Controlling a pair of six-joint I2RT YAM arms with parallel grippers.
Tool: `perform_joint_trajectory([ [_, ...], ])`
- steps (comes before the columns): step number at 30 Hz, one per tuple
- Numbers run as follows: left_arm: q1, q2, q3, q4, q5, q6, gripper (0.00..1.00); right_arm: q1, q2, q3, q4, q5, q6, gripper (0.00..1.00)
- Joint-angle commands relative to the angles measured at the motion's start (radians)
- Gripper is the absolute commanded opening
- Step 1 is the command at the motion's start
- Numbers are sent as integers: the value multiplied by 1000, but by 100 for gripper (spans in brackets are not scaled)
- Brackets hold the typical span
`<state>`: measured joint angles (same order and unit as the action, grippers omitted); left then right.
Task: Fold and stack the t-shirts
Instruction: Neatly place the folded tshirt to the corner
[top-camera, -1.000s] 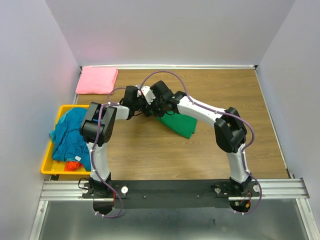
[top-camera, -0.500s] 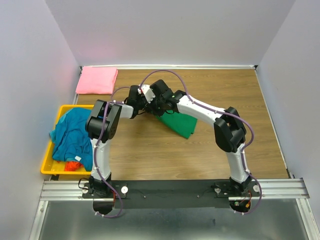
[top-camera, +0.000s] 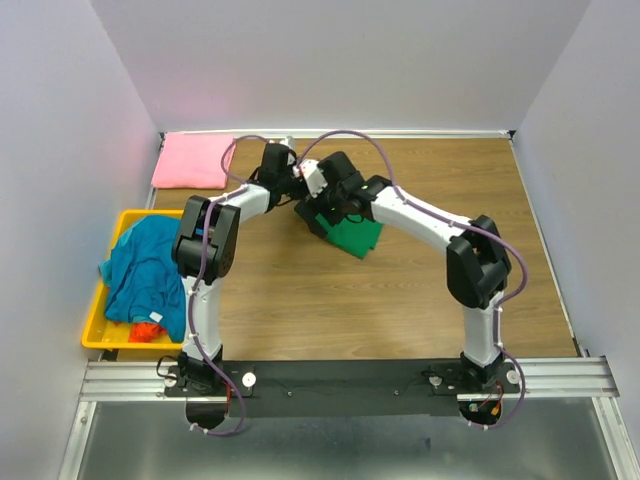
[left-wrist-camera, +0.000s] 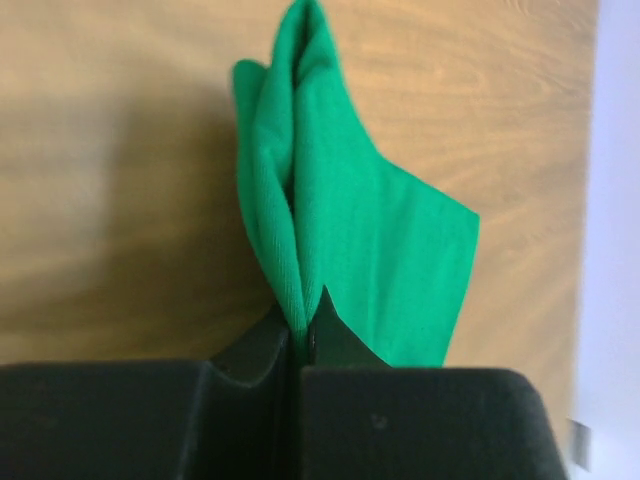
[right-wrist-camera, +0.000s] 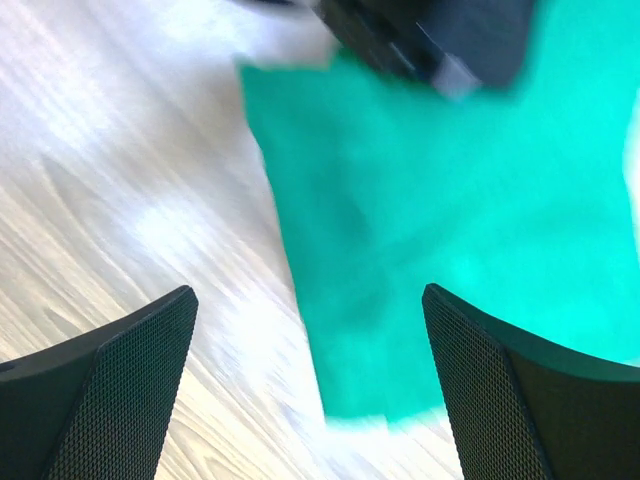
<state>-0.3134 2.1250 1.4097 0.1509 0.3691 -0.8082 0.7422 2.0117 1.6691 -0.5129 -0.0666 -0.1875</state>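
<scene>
**Green shirt pinched by left gripper, right gripper spread above it**

Top view. Green shirt (top-camera: 352, 236) lies folded near the middle of the table (top-camera: 400, 300), toward the far side. Left gripper (top-camera: 295, 195) and right gripper (top-camera: 325, 205) meet at the shirt's far-left corner, close together. Pink shirt (top-camera: 193, 160) lies folded flat in the far-left corner of the table. Teal shirt (top-camera: 145, 265) is heaped in the yellow bin (top-camera: 95, 335) at the left edge and drapes over the bin's rim. Orange-red shirt (top-camera: 148, 330) shows as a small patch under the teal one, at the near end of the bin.

Left wrist view. Left gripper (left-wrist-camera: 300, 325) is clamped on a bunched fold of the green shirt (left-wrist-camera: 370, 230); the fingers meet with cloth between them. The rest of the shirt extends away from the fingers over the wood.

Right wrist view. Picture is blurred. Right gripper (right-wrist-camera: 305, 292) has its fingers spread wide and grasps nothing. Green shirt (right-wrist-camera: 440, 210) fills the space beyond and between the fingers, on the table.
</scene>
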Motion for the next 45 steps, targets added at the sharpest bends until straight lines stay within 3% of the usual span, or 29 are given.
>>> perform_joint_trajectory([
  [1, 10, 3, 122, -172, -166, 256, 0, -53, -137, -34, 13, 28, -4, 100],
  [6, 20, 19, 274, -310, -286, 441, 0, -121, -220, -69, -6, 56, -21, 100],
  [11, 57, 52, 423, -413, -308, 592, 0, -182, -304, -130, -32, 60, -53, 100],
  [23, 230, 64, 655, -554, -154, 886, 0, -244, -424, -247, -41, 126, -95, 100],
  [32, 296, 108, 781, -582, -130, 971, 0, -251, -439, -270, -41, 139, -113, 100],
  [45, 370, 116, 847, -545, -59, 911, 0, -253, -421, -270, -42, 140, -125, 100],
])
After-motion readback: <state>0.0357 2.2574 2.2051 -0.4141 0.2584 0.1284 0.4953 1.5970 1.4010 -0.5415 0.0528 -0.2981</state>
